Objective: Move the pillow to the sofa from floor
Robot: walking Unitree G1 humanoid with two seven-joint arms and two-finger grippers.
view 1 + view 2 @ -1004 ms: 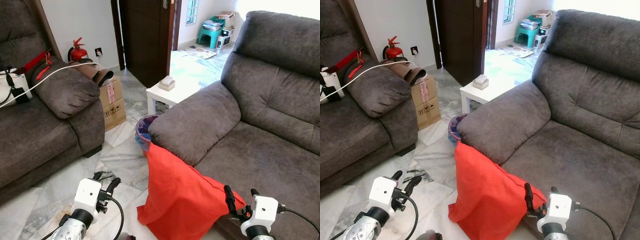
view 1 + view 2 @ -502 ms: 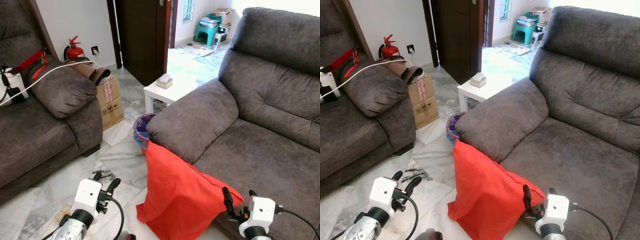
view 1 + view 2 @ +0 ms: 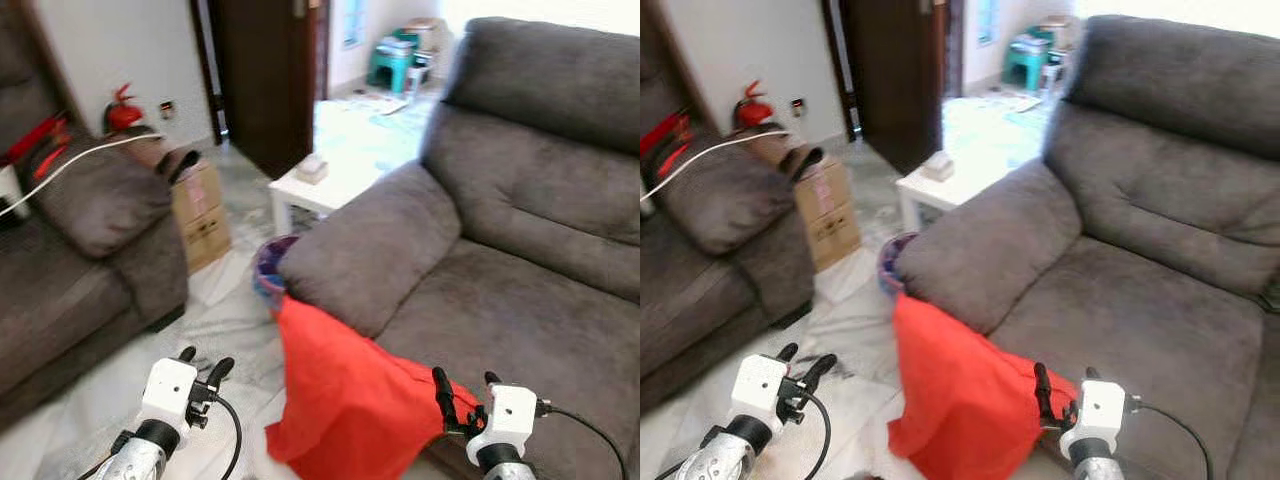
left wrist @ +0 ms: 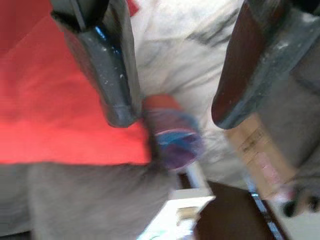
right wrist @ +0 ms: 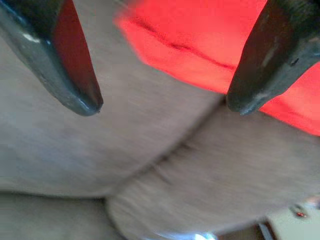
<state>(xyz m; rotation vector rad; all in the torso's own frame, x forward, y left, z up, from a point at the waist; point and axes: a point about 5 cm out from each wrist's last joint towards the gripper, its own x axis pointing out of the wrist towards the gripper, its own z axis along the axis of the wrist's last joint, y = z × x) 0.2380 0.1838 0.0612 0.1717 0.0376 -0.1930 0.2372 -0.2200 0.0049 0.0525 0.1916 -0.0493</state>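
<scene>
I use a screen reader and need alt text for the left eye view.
A red pillow stands on the floor, leaning against the front of a grey sofa. The open left gripper hovers over the floor to its left, and the open right gripper is at its right corner, holding nothing.

Red pillow [image 3: 350, 400], dark grey sofa [image 3: 520, 250], white side table [image 3: 305, 190], seemingly purple-blue bin [image 3: 268, 272]

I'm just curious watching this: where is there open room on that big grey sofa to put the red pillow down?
The seat cushion of the sofa looks bare, bordered by the backrest, the padded armrest and the red pillow leaning at its front corner. It is tighter on the floor beside the armrest, where a small bin and white side table stand close.
</scene>
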